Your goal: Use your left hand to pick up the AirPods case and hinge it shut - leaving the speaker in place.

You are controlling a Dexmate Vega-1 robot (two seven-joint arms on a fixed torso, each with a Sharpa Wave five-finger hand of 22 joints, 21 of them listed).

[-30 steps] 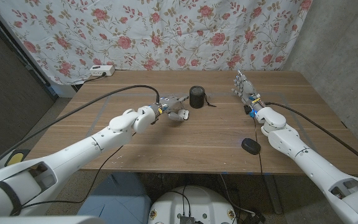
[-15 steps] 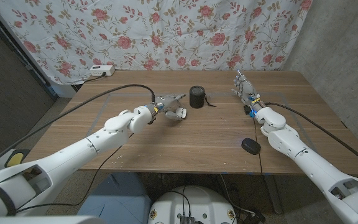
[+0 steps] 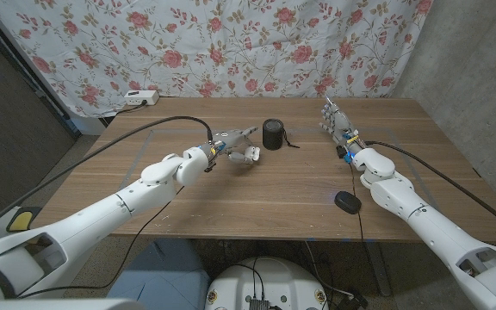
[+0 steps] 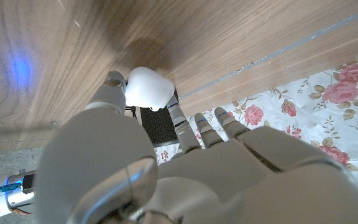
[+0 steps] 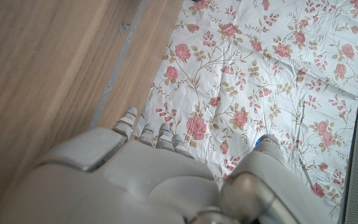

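Two hands are showing over your tabletop [image 3: 257, 194]. Your left hand [image 3: 231, 139] is pinching the white AirPods case [image 3: 250, 157] between thumb and fingers, with its other fingers reaching toward the black speaker [image 3: 272, 134], which is standing upright just beside the case. In the left wrist view the case [image 4: 148, 89] is sitting at the fingertips [image 4: 112, 79]. Your right hand [image 3: 337, 120] is standing well apart near the far right, fingers spread and holding nothing.

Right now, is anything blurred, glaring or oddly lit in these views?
Head view: sharp, evenly lit. Left wrist view: left hand close and soft, AirPods case bright and washed out, a blue light spot on the table. Right wrist view: right hand blurred, curtain clear.
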